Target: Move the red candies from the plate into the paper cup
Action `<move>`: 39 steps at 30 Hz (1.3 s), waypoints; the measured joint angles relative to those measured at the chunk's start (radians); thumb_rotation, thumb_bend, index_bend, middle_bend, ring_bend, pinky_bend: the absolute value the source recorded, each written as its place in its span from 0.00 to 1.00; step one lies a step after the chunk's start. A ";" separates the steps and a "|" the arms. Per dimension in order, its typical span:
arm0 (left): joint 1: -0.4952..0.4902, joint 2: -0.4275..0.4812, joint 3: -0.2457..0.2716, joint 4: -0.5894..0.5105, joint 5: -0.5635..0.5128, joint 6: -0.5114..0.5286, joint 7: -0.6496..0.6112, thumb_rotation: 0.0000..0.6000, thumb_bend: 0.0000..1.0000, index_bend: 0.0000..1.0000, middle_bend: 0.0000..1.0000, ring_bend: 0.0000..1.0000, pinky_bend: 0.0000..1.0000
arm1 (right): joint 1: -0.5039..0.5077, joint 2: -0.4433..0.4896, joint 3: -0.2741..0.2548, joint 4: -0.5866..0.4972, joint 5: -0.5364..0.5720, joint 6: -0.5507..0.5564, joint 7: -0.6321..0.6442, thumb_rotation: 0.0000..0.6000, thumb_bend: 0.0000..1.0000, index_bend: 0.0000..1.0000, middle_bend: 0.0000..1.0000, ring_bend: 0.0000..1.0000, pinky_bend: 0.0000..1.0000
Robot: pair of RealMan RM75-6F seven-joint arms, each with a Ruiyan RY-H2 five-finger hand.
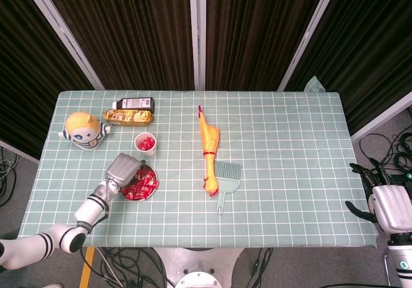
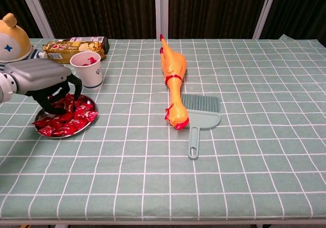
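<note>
- While its fingers curl down among the red candies (image 2: 66,118), the left hand (image 2: 43,80) hovers over the plate (image 2: 87,126) (grip unclear);
- right hand (image 1: 386,204) off the surface, fingers apart;
- paper cup (image 2: 86,69) just behind the plate.

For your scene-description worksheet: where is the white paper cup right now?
In the head view the white paper cup stands on the table's left side, just behind the round metal plate of red candies, in front of the yellow snack packet.
</note>
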 measured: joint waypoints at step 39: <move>0.019 -0.027 -0.001 0.059 0.019 0.009 -0.071 1.00 0.42 0.63 0.85 0.73 0.96 | -0.005 0.005 -0.002 -0.016 -0.011 0.012 -0.010 1.00 0.10 0.17 0.27 0.06 0.31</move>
